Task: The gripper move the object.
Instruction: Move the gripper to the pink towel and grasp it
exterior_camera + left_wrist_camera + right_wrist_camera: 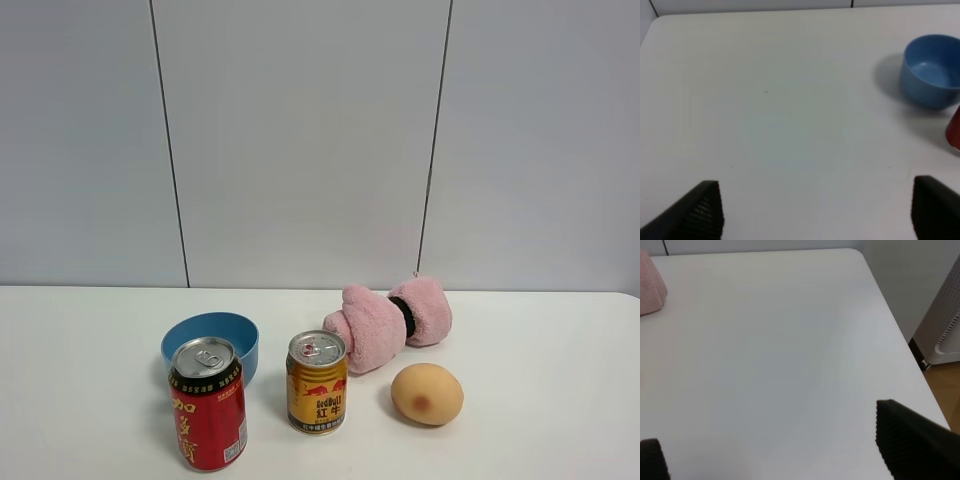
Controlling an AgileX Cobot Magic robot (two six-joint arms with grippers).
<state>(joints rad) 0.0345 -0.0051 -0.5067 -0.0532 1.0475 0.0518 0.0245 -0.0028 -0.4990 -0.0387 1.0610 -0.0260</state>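
The object, a fluffy pink rolled towel (392, 321) cinched by a black band, lies on the white table behind the egg-shaped ball. One pink end of it shows in the right wrist view (650, 287). Neither arm appears in the exterior view. My left gripper (815, 210) is open over bare table, far from the towel; only its two black fingertips (702, 210) show. My right gripper (770, 450) is open and empty over the table near its right edge.
A blue bowl (212, 343) stands at the left, also in the left wrist view (932, 70). A red can (208, 403) and a gold Red Bull can (317, 382) stand in front. An orange-tan egg-shaped ball (427, 393) lies right of them. The table's right edge (900, 335) drops to the floor.
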